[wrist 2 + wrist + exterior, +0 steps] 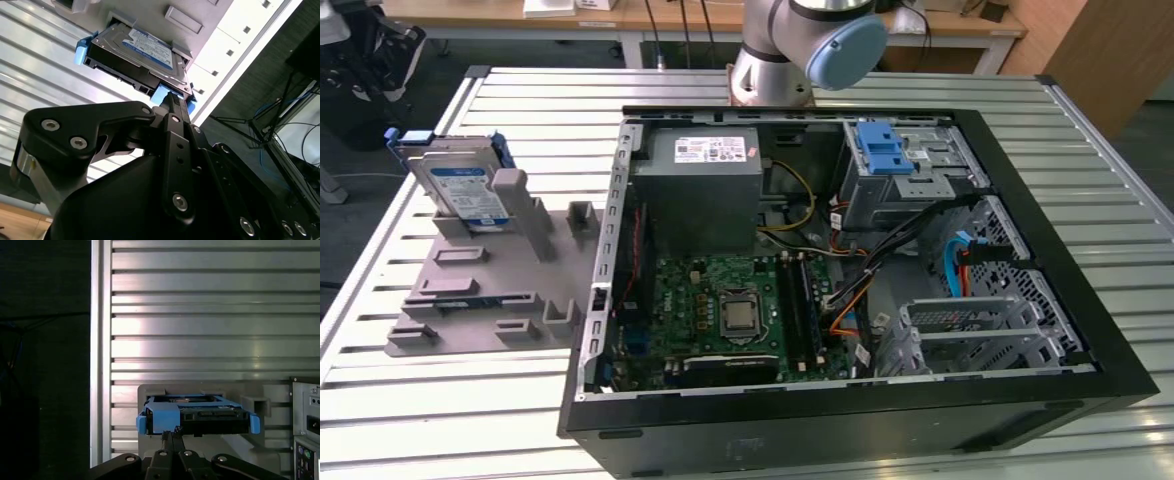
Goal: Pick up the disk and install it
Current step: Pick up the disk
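Now the claw [173,432] is pinched narrow, empty, facing the disk [197,412] upright in its grey holder [480,290].

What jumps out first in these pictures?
An open computer case with its green circuit board laid bare sits on the slatted metal table. At the exterior view's left, a blue-framed disk stands in a grey holder. In the first wrist view the black hand points at it.

Above the disk [460,190] you have open room — its grey holder [480,300] flanks it, the computer case [854,425] stands beside.
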`<act>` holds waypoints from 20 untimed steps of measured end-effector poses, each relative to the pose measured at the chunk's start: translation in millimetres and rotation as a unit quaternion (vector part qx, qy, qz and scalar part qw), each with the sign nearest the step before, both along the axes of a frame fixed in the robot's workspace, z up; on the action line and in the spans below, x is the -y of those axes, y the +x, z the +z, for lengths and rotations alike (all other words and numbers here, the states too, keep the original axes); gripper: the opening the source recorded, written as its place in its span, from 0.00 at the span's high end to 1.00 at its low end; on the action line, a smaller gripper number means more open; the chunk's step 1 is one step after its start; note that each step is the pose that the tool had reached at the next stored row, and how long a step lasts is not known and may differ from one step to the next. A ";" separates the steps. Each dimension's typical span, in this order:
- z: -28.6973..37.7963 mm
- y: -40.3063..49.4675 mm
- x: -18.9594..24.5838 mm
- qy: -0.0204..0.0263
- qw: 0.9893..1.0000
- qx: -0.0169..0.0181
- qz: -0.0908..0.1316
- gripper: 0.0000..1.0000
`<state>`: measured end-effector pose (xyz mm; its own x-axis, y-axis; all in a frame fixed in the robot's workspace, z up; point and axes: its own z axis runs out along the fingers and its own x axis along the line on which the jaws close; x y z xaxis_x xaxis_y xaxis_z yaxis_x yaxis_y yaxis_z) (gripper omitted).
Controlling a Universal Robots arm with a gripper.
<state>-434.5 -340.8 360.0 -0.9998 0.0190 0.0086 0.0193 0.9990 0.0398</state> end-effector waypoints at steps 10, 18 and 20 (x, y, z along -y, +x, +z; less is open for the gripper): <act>0.0 0.0 0.0 0.000 1.000 0.000 0.006 0.89; -0.1 0.0 0.0 0.000 1.000 0.000 0.011 0.89; -0.1 0.0 0.0 0.000 1.000 0.000 0.013 0.89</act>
